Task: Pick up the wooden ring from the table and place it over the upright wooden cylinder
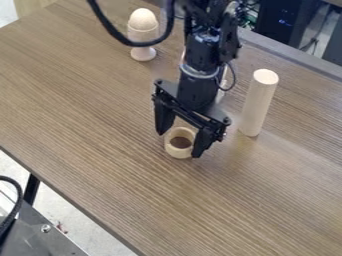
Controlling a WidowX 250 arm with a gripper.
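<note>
Hanging over the wood-grain surface [100, 175], camera view: gripper [178, 144] is pointing down, 2 fingers spread, 1 on each side of a short wooden ring [179, 154]. Ring is lying flat, hole up; contact unclear. 1 pale cylinder [258, 106] is standing upright nearby, robot's-arm side; 1 egg-shaped piece [143, 19] is sitting in a footed cup [142, 51], well apart.
</note>
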